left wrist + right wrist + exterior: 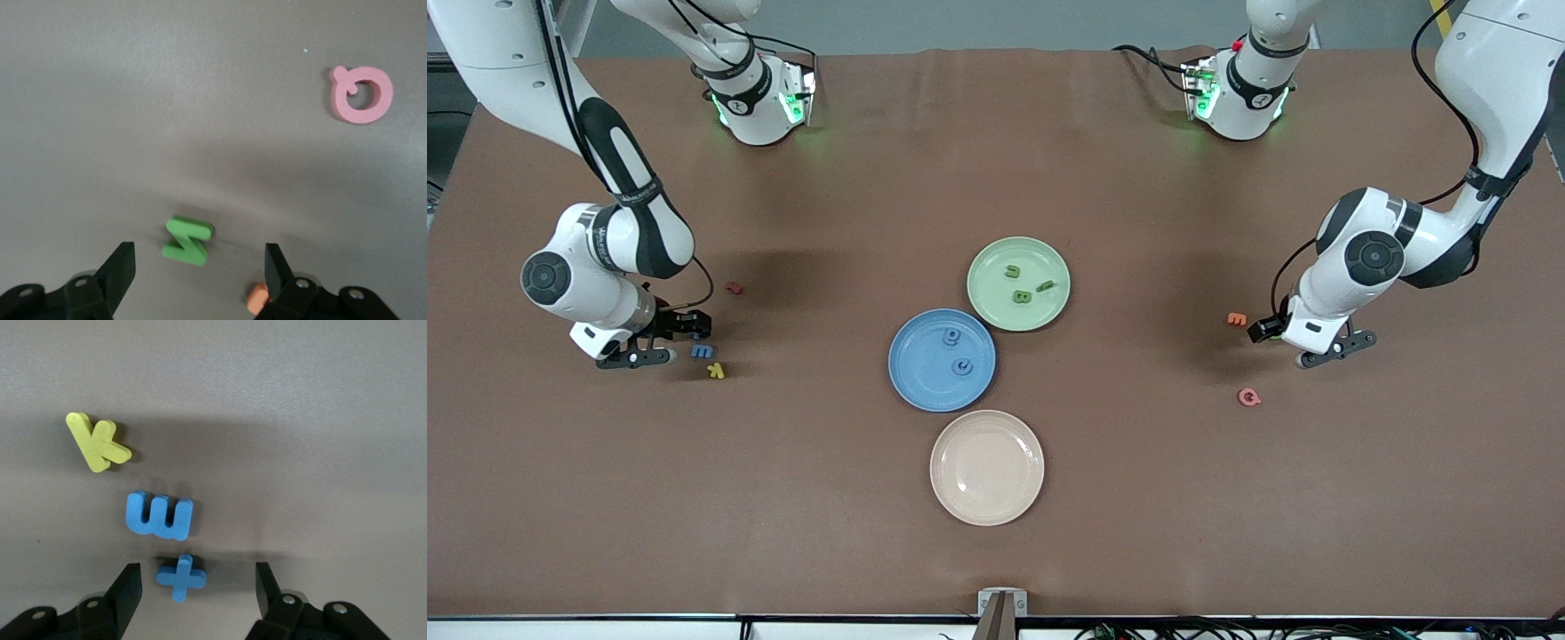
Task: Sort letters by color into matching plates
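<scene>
Lying on the surface [996, 569] between parted fingers: a blue plus [180, 577] under the right gripper [197, 587], a green Z [188, 240] under the left gripper [200, 267]. Holding two blue letters, the blue plate [911, 382]; holding three green, the green plate [987, 307].

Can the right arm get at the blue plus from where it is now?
Probably yes. The right gripper hangs right over the blue plus, jaws open on either side of it. The blue m lies close beside it but outside the jaws.
</scene>
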You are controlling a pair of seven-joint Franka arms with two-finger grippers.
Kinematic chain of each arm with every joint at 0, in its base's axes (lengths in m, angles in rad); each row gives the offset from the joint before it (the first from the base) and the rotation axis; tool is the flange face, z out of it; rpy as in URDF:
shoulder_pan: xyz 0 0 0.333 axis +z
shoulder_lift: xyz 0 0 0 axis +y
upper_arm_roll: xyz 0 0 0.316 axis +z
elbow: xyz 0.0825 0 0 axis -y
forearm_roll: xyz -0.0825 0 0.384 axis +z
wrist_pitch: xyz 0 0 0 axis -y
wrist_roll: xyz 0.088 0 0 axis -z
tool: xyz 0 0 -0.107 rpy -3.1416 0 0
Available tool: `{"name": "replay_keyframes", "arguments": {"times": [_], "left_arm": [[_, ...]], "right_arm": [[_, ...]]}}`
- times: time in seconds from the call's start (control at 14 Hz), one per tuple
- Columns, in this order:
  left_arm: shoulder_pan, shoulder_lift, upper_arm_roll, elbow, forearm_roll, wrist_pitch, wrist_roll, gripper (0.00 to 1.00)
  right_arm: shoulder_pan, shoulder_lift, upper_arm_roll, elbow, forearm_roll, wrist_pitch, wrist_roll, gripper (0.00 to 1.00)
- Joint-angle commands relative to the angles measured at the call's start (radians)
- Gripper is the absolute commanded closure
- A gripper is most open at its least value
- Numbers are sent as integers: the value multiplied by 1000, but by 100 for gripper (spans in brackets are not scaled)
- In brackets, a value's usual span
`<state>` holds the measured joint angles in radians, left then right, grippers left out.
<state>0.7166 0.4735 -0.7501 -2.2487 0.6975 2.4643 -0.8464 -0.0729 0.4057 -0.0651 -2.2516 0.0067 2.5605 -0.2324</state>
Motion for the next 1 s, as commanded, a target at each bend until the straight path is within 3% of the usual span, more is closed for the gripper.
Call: {"name": "replay_keyframes", "arguments": {"times": [0.0,0.43,0.64,0.79,0.93], "left_arm": [[69,57,-3,-19,104,65,12,16],[86,73,-3,-48,137,104,13,22],[86,73,-2,-54,139,104,15,47],[86,71,-3,-54,137,104,20,72],[86,63,-5,-51,137,104,20,87]], "right_arm": [[19,-4,1,-34,-2,47,44,30],[21,-4,1,-34,-2,47,44,53],[19,-4,1,-34,-2,49,45,70],[19,-4,1,-34,-2,46,47,75],[19,-5,1,-34,-2,40,47,81]]}}
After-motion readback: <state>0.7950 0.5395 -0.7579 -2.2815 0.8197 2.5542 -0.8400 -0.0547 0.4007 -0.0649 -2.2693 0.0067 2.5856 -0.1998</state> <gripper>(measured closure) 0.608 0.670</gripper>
